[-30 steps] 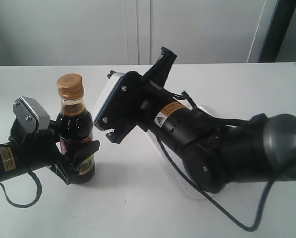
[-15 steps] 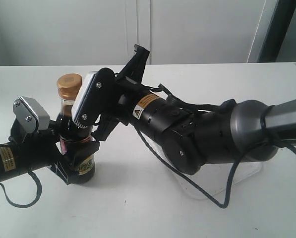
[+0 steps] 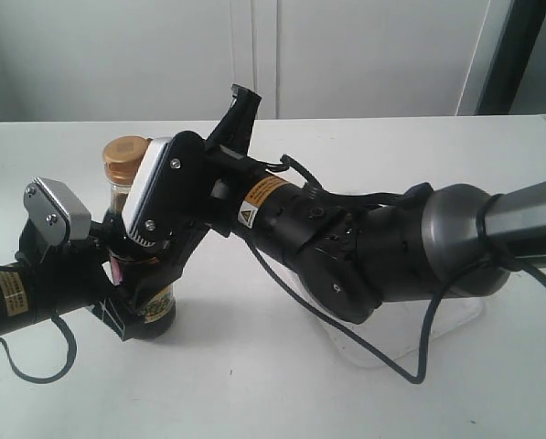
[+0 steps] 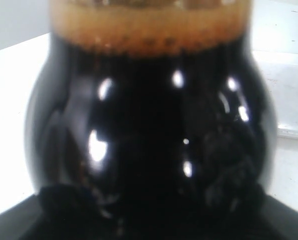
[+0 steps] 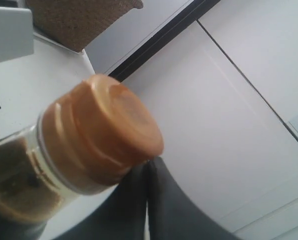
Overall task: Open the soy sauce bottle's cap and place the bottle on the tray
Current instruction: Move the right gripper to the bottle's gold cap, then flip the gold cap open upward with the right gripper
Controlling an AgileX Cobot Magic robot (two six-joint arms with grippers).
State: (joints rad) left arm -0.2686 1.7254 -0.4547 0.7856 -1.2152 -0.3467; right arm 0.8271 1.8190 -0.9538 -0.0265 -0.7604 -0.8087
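Gold-bronze cap (image 5: pixel 104 135) was not yet opened. Soy sauce bottle (image 4: pixel 149 140) was gripped by left hand (image 3: pixel 143 294); closed right hand (image 5: pixel 149 175) was set at cap rim. Tray (image 3: pixel 460 320) placement remained.

Glossy clear glass soy sauce bottle (image 4: pixel 149 150) catching highlights, smooth plastic cap (image 5: pixel 104 135) shining softly, matt white tabletop (image 3: pixel 254 384)

Much of tray (image 3: pixel 382 343) behind right arm (image 3: pixel 382 256)
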